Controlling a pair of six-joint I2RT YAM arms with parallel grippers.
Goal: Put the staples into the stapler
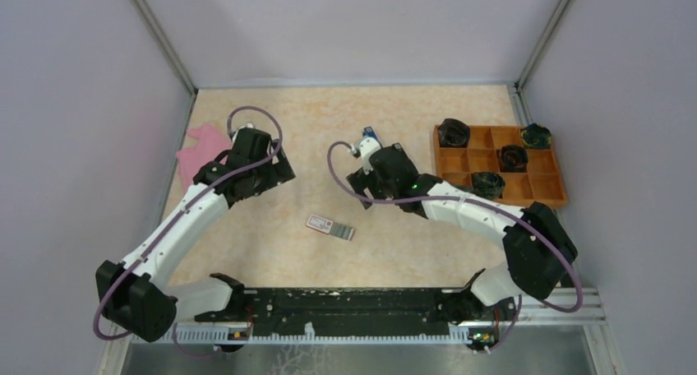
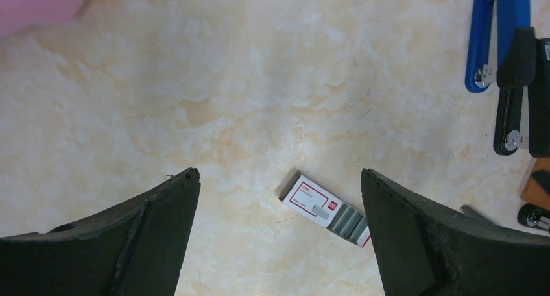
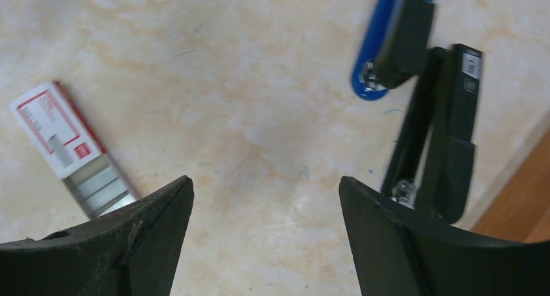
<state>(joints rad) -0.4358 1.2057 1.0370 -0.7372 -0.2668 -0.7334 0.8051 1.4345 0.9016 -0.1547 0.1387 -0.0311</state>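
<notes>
Both claws are released and grasp nothing: the left claw (image 2: pixel 279 174) and the right claw (image 3: pixel 264 179) each hang above the bench (image 1: pixel 394 256) with their fingers spread wide.

Nearest the arm bases, the staples (image 1: pixel 330 226) lie flat on the bench between the two arms, touched by neither claw. They sit in a small white box with red print, with the grey metal strips showing at one end.

Beyond that, the left claw is over the left half of the bench and the right claw near the middle. From the right wrist, two staplers lie just past the right-hand finger. One is blue, the other black. From above only their ends show beyond the right claw.

Farther back, a pink cloth (image 1: pixel 201 149) lies against the left wall. At the far right an orange tray (image 1: pixel 534 201) holds dark round things in four of its compartments.
</notes>
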